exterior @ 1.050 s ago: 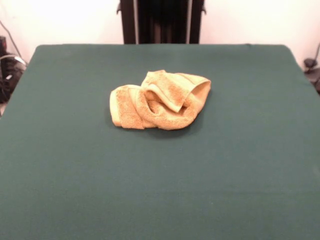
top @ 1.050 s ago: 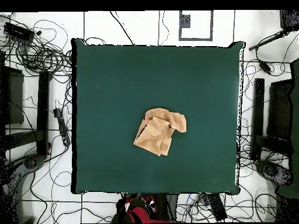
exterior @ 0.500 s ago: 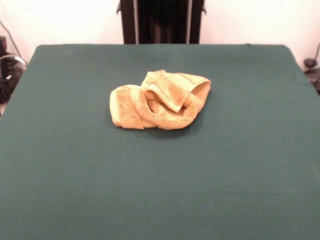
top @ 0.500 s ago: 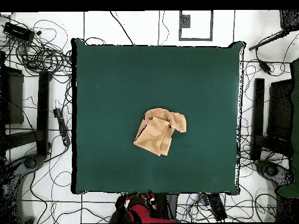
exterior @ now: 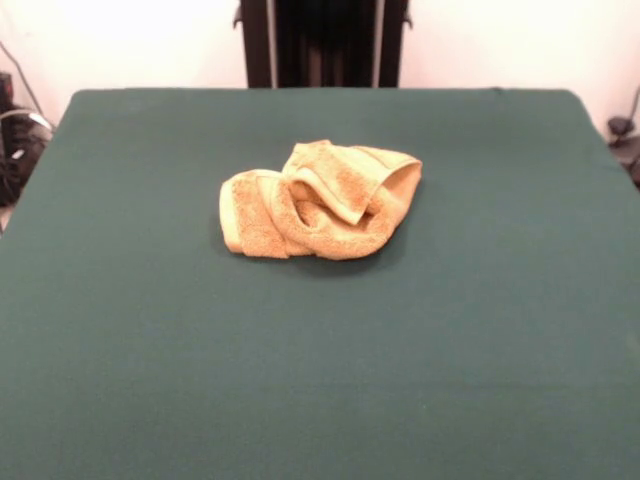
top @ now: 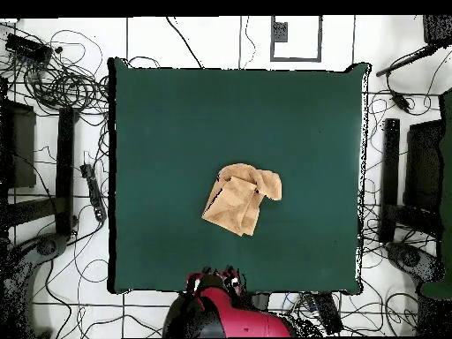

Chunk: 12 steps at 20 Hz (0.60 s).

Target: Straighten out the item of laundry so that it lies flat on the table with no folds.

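The item of laundry [exterior: 315, 200] is a golden-orange terry towel, crumpled into a lump with several folds, lying near the middle of the table [exterior: 480, 330]. In the overhead view the towel [top: 240, 199] shows as a bunched, roughly triangular heap on the dark green table [top: 168, 132]. My red and black arm [top: 229, 316] pokes over the table's bottom edge there. Its gripper [top: 214, 282] sits at that edge, well short of the towel and touching nothing. The front view shows no gripper.
Cables [top: 62, 84] and dark equipment [top: 402, 190] lie on the floor around the table on both sides. A black pedestal [exterior: 322, 42] stands behind the far edge in the front view.
In the overhead view the red arm has come further into the picture at the bottom edge, reaching the table's rim. The towel has not moved.
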Tool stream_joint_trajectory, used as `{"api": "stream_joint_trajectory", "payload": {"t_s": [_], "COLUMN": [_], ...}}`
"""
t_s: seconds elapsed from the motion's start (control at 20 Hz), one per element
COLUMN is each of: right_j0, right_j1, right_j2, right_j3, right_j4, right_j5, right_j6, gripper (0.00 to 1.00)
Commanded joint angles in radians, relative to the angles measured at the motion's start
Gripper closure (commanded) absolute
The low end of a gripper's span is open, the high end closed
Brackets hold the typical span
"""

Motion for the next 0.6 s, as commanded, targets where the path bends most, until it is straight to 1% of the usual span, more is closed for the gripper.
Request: {"api": "stream_joint_trajectory", "payload": {"t_s": [0.05,0.25,0.45,0.6], "right_j0": [-0.003,0.016,0.017,0.007], "right_j1": [0.044,0.062,0.105,0.139], "right_j2": [0.127,0.121,0.120,0.124], "right_j3": [-0.129,-0.211,-0.314,-0.373], "right_j4": [0.074,0.077,0.060,0.061], "right_j5": [0.154,0.198,0.235,0.254], "right_j6": [0.097,0.102,0.098,0.097], "gripper": [0.00,0.00,0.00,0.00]}}
